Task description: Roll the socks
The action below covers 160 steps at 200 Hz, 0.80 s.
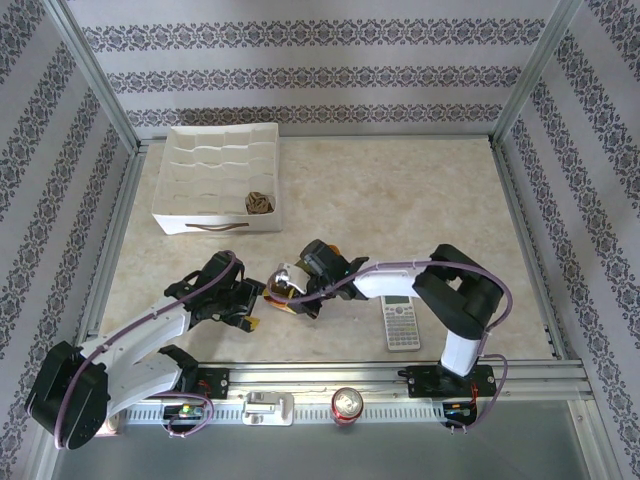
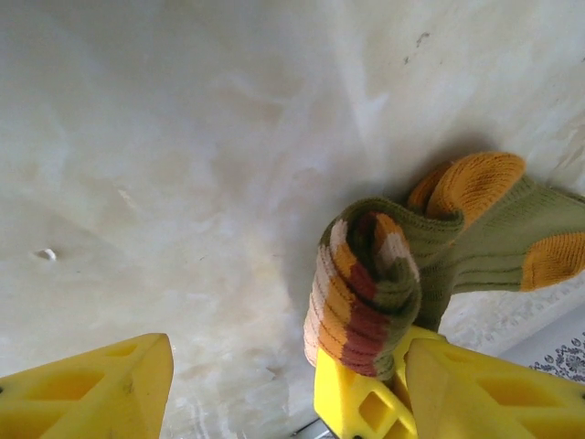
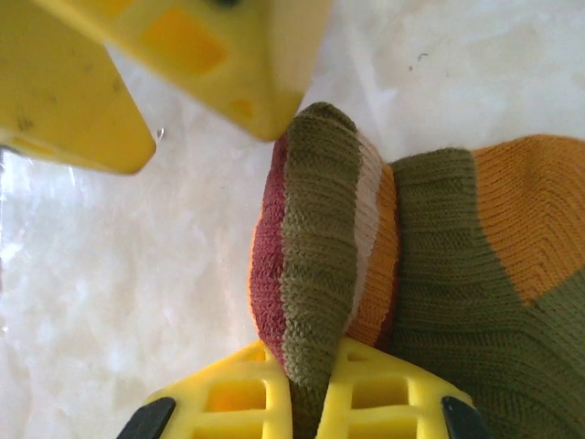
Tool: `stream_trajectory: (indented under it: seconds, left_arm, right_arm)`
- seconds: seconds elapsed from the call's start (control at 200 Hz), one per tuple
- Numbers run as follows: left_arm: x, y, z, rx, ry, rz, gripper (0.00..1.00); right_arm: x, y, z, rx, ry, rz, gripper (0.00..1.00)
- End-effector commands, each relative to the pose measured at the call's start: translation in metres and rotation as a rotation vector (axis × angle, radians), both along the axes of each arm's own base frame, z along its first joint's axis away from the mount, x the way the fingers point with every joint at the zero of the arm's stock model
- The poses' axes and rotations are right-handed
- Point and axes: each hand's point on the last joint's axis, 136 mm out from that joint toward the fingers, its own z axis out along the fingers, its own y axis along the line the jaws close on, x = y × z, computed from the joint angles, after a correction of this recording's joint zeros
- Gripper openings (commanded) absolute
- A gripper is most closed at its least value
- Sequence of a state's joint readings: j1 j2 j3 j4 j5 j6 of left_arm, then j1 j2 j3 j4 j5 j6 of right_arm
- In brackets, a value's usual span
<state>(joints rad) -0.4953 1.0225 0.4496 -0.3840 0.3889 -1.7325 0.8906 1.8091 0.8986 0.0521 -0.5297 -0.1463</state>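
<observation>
Up close, right pincer [image 3: 306, 375] clamps the olive sock [image 3: 439, 274], left pincer [image 2: 285, 346] wide; overhead, brown sock [image 1: 259, 203] in organizer [image 1: 180, 222]

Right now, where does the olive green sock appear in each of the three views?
Top external: the olive green sock sits low, just left of centre.
Left wrist: the sock is at lower right, striped cuff nearest the camera.
Right wrist: the sock takes the right half, cuff at centre.
Shared landmark: the pale marbled table behind it in all three.
</observation>
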Motion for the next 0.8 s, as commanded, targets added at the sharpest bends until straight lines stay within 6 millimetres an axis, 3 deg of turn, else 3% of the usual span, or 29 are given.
stream_trajectory:
  seconds: [0.0,0.14,0.38,0.57,0.794]
  left_arm:
    - [0.014,-0.006,0.006,-0.032,-0.060,0.000,0.67]
    - [0.030,-0.013,0.015,-0.040,-0.128,-0.013,0.60]
    - [0.037,-0.016,0.008,-0.035,-0.164,-0.021,0.40]
    - [0.039,-0.026,0.004,-0.046,-0.174,-0.062,0.39]
    - [0.042,-0.034,0.003,-0.044,-0.201,-0.078,0.44]
  right_arm:
    - [-0.024,-0.019,-0.028,-0.068,0.302,-0.030,0.00]
    - [-0.016,-0.025,-0.037,-0.074,0.429,-0.083,0.00]
    - [-0.009,-0.044,-0.048,-0.098,0.526,-0.170,0.00]
    - [-0.006,-0.053,-0.055,-0.103,0.572,-0.210,0.00]
    - [0.005,-0.060,-0.067,-0.150,0.631,-0.295,0.00]
